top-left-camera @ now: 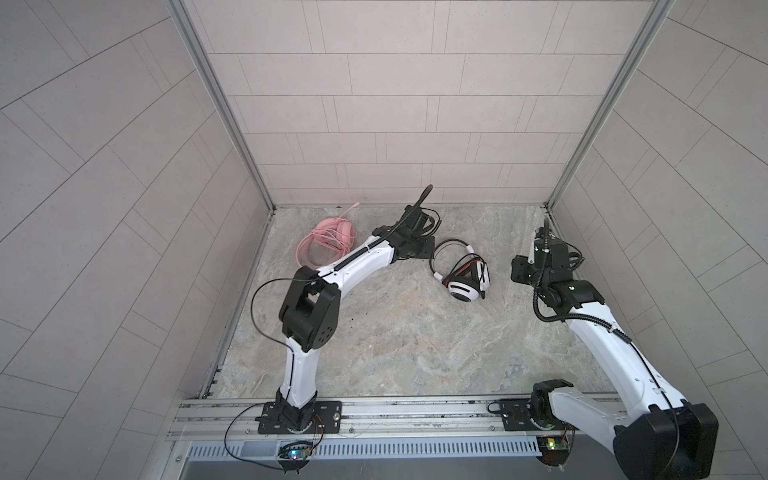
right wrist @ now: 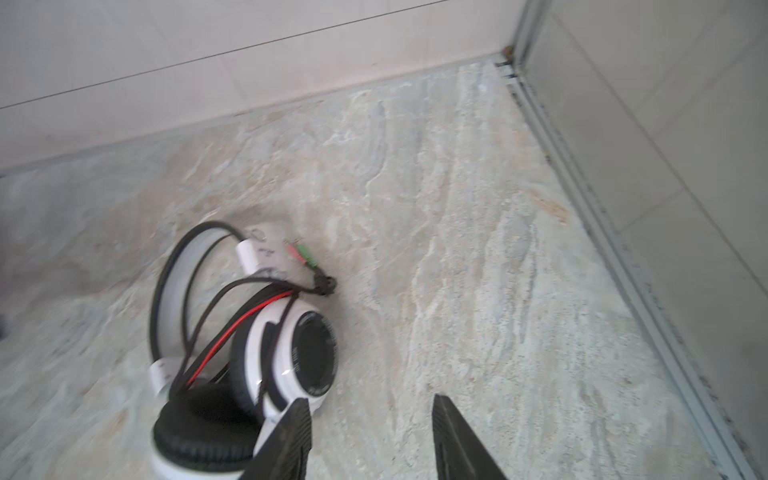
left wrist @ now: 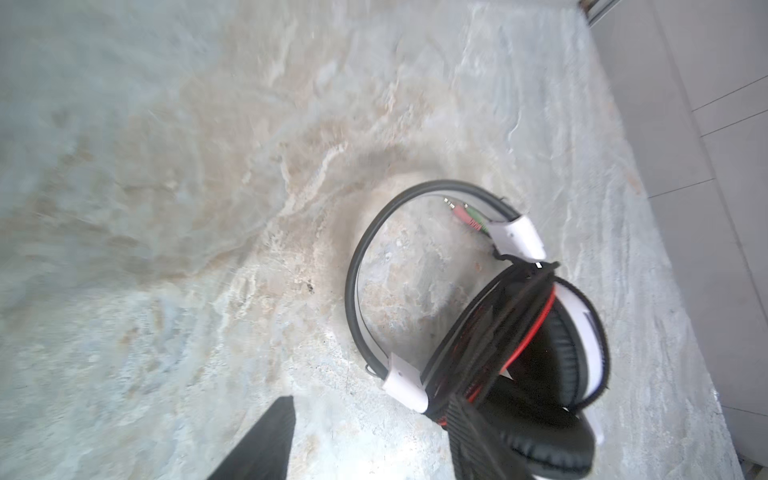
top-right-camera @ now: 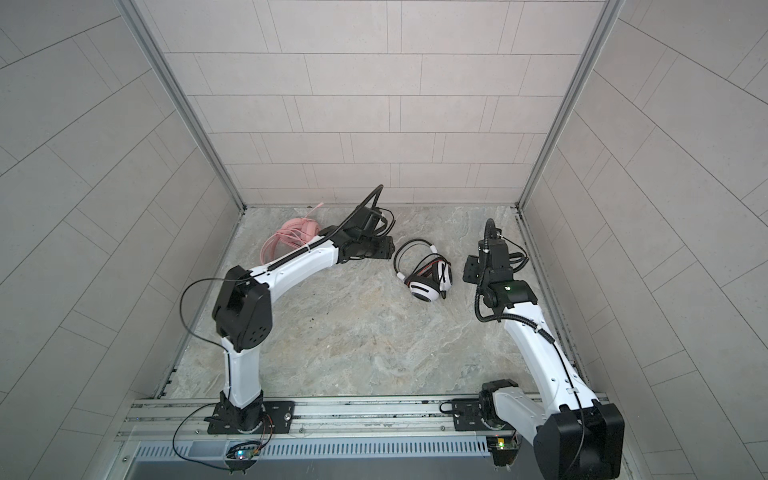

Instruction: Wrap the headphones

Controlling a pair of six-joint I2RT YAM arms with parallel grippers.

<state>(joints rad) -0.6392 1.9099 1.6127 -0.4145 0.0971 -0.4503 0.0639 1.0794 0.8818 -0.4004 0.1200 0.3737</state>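
Left gripper (left wrist: pixel 370 401): its fingers (left wrist: pixel 257 444) are standing apart with only bare table between them, and they are gripping nothing.
Left gripper, placement: in both top views it (top-left-camera: pixel 417 247) (top-right-camera: pixel 380 247) is hanging just beside the headband, on the left side of the white-and-black headset. In the left wrist view one finger is overlapping the black ear cushion, and I cannot tell whether they are touching.
Right gripper (right wrist: pixel 370 399): its fingers (right wrist: pixel 461 444) are standing apart too, with bare table showing in the gap and nothing held.
Right gripper, placement: in both top views it (top-left-camera: pixel 521 272) (top-right-camera: pixel 471 270) is sitting near the headset's right side, clear of it.
White-and-black headset (top-left-camera: pixel 463 278) (top-right-camera: pixel 426 278) (left wrist: pixel 582 328) (right wrist: pixel 291 353): it is lying on the table (top-left-camera: pixel 395 340) between the two grippers, toward the back. Its ear cups are resting close together.
Headband (left wrist: pixel 353 270): it is arching away from the cups toward the left gripper.
Black cable (left wrist: pixel 490 324) (right wrist: pixel 232 307): several strands are running across the ear cups.
Plugs (left wrist: pixel 467 214) (right wrist: pixel 301 251): one pink and one green, they are lying on the table next to a white headband end.
Pink headset (top-left-camera: pixel 334 230) (top-right-camera: pixel 297 228): it is lying near the back left corner, partly hidden behind the left arm.
Pink cable (top-left-camera: pixel 309 249): it is lying in loose loops beside that headset.
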